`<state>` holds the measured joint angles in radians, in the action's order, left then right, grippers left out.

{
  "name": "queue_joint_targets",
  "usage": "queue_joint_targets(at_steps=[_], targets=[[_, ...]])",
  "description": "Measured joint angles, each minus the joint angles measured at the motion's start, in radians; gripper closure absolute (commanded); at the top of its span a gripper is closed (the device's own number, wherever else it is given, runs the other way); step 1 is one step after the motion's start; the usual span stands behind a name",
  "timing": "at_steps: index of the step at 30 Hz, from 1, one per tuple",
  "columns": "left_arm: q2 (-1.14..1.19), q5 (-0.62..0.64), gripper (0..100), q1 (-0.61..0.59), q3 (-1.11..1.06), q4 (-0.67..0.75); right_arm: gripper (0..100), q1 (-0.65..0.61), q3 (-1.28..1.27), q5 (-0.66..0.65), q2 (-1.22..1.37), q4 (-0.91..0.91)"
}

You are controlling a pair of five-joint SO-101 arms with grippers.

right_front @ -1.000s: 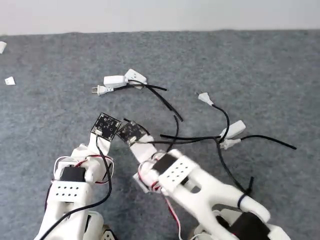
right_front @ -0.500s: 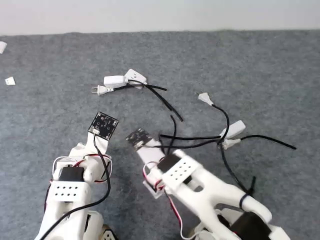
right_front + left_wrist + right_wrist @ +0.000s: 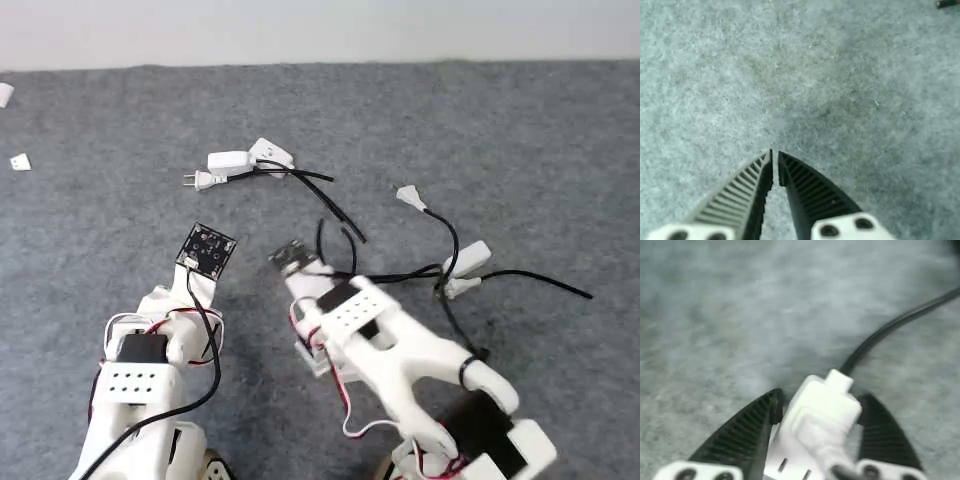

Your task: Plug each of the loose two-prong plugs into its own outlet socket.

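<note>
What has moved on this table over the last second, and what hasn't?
The right arm swung to the right, away from the left arm, with the right gripper now closing around the white plug. Its black cord now curves gently. The left gripper stayed shut over the carpet, and the other plugs lay where they were.

High camera looking down, wrist cameras close above carpet [image 3: 840,75] (shared ground)
</note>
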<state>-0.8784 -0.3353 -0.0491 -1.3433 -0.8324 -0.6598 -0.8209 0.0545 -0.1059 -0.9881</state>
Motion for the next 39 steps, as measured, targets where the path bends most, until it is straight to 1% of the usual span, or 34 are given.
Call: queue_joint_targets(at_steps=[3,6,8,12,16,19,22,24,26,29,31,34,39], targets=[[0.0,0.0,98,0.0,0.0,0.0,99.0,0.058,0.0,0.0,-0.023,0.0],[0.0,0.0,98,0.0,0.0,0.018,99.0,0.114,-0.003,0.0,-0.101,-0.018],[0.0,0.0,98,0.0,-0.015,0.029,99.0,0.17,-0.026,-0.006,-0.199,-0.041],[0.0,0.0,98,0.0,-0.017,0.031,99.0,0.333,-0.1,-0.089,-0.47,-0.101],[0.0,0.04,98,0.002,-0.017,0.031,99.0,0.589,-0.167,-0.163,-0.783,-0.166],[0.0,0.049,98,0.002,-0.017,0.031,98.7,0.848,-0.218,-0.219,-0.996,-0.195],[0.0,0.054,98,0.002,-0.017,0.031,98.7,1.117,-0.279,-0.281,-1.106,-0.193],[0.0,0.054,98,0.002,-0.017,0.031,98.7,1.284,-0.322,-0.315,-1.112,-0.15],[0.0,0.054,98,0.002,-0.017,0.031,98.7,1.418,-0.362,-0.331,-1.091,-0.077],[0.0,0.054,98,0.002,-0.017,0.031,98.7,1.58,-0.416,-0.344,-1.017,0.084],[0.0,0.054,98,0.002,-0.017,0.031,98.7,1.666,-0.433,-0.347,-0.953,0.196],[0.0,0.054,98,0.002,-0.017,0.031,98.7,1.737,-0.436,-0.347,-0.838,0.336],[0.0,0.054,98,0.018,-0.017,0.031,98.3,1.768,-0.436,-0.347,-0.641,0.532]])
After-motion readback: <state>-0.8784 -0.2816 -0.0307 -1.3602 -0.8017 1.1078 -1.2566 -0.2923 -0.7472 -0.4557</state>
